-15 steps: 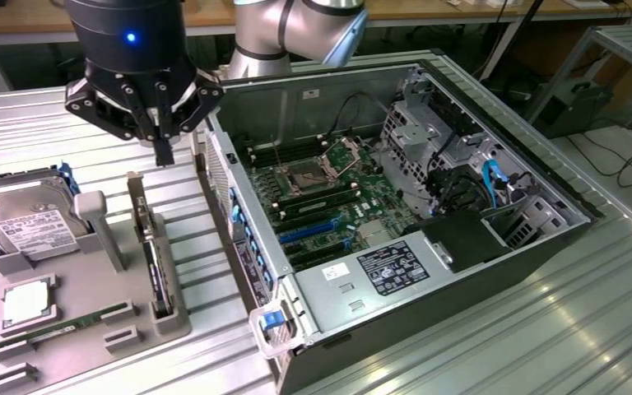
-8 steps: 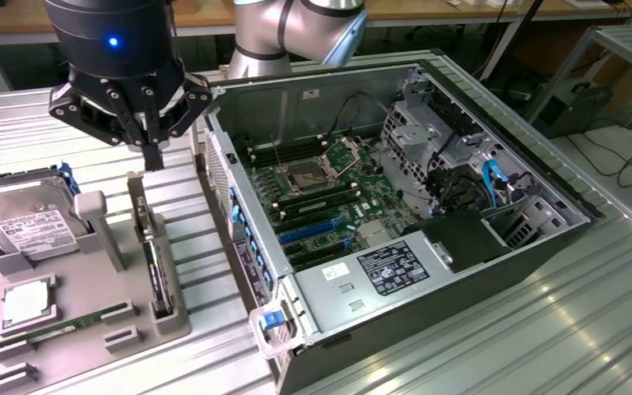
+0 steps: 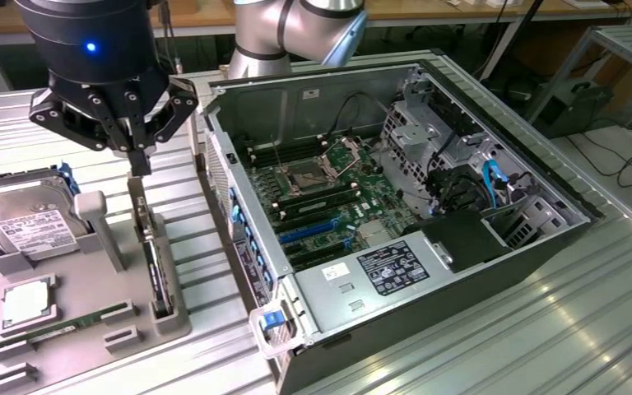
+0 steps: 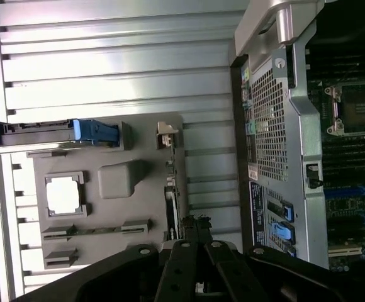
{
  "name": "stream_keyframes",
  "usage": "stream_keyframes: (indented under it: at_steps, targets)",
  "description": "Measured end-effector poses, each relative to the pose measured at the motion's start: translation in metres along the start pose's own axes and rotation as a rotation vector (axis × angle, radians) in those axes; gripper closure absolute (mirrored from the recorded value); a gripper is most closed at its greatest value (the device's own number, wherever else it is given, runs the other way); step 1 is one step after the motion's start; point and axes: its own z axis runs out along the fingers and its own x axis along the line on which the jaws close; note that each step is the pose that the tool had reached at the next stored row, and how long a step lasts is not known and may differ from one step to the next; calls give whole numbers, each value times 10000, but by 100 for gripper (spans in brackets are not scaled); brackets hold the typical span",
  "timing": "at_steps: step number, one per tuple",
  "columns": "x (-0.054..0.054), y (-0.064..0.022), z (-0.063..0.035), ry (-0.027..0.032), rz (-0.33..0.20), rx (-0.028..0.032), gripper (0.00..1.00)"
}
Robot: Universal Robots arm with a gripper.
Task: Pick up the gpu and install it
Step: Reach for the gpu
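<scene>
The gpu (image 3: 151,247) is a thin dark card standing on edge in a slot of the grey holder tray (image 3: 85,346), at the exterior view's left. My gripper (image 3: 138,167) hangs just above the card's far end, its fingers pointing down and pressed together with nothing between them. In the wrist view the gpu (image 4: 172,201) appears edge-on, slightly to one side of the fingertips of my gripper (image 4: 195,222). The open computer case (image 3: 294,107) lies beside the tray, its motherboard (image 3: 327,193) and blue expansion slots (image 3: 310,232) exposed.
The tray also holds a silver hard drive (image 3: 14,216), a square processor (image 3: 27,301) and a green memory stick (image 3: 75,322). A ribbed metal table (image 3: 536,329) carries everything. The case wall (image 4: 277,126) rises close beside the tray.
</scene>
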Motion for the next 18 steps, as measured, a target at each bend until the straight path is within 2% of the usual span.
stream_keyframes:
  at_steps: [6,18]
  targets:
    - [124,-36,2,1,0,1,89]
    - [238,-73,4,0,-1,-1,89]
